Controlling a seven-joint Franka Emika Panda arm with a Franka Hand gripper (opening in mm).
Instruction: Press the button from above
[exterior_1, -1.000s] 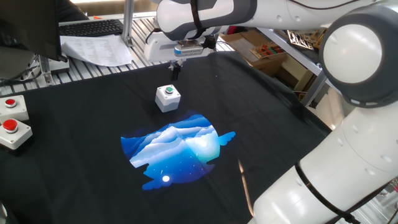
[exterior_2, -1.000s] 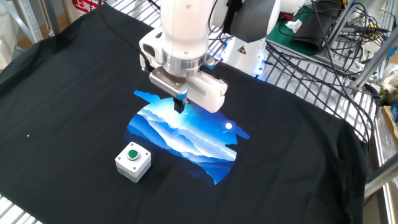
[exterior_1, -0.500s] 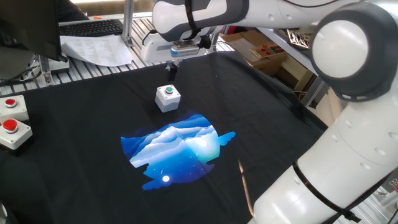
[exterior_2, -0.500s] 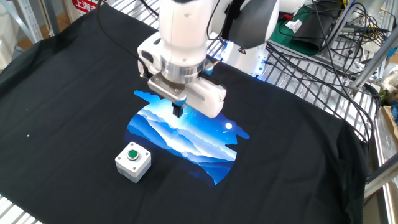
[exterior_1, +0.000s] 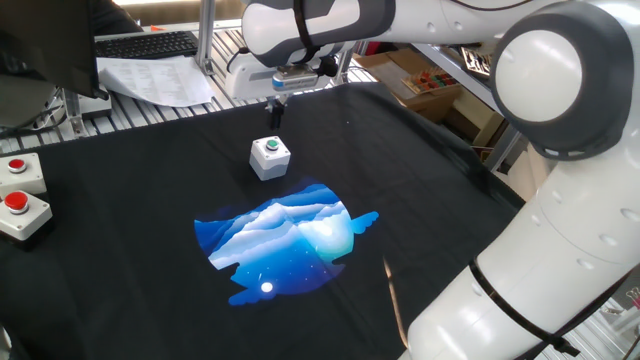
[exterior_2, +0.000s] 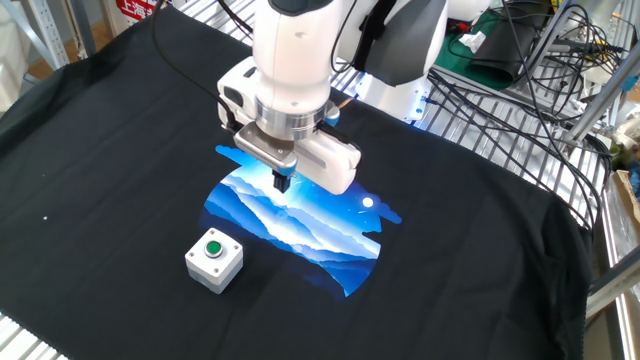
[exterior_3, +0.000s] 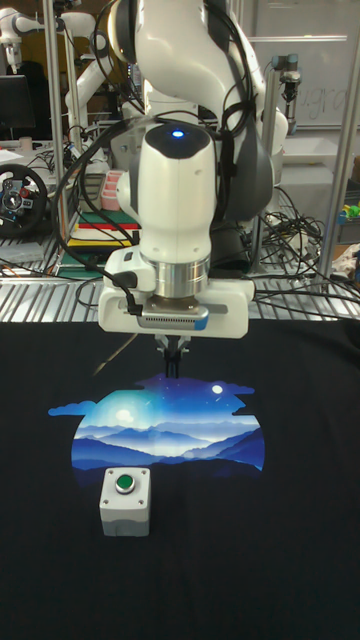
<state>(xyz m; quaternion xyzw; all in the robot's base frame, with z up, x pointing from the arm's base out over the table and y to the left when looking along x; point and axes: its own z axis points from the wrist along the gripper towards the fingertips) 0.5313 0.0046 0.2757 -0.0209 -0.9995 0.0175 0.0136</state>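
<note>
The button (exterior_1: 268, 146) is a small green disc in the top of a light-grey box (exterior_1: 270, 161) that stands on the black cloth. The other fixed view also has the button (exterior_2: 213, 248), and so does the tall view (exterior_3: 124, 484). My gripper (exterior_1: 276, 117) hangs in the air, pointing down, beyond the box and apart from it. From the other side the gripper (exterior_2: 283, 183) is over the blue print, up and right of the box. In the tall view the gripper (exterior_3: 172, 366) comes to a single dark tip, shut on nothing.
A blue mountain print (exterior_1: 285, 240) lies on the black cloth (exterior_1: 130, 280). Two off-white boxes with red buttons (exterior_1: 17, 203) sit at the far left edge. A keyboard (exterior_1: 145, 44) and papers lie behind. Cables (exterior_2: 520, 70) and metal rack bars border the cloth.
The gripper has shifted a little sideways toward the button box, still in the air. The box and button have not moved.
</note>
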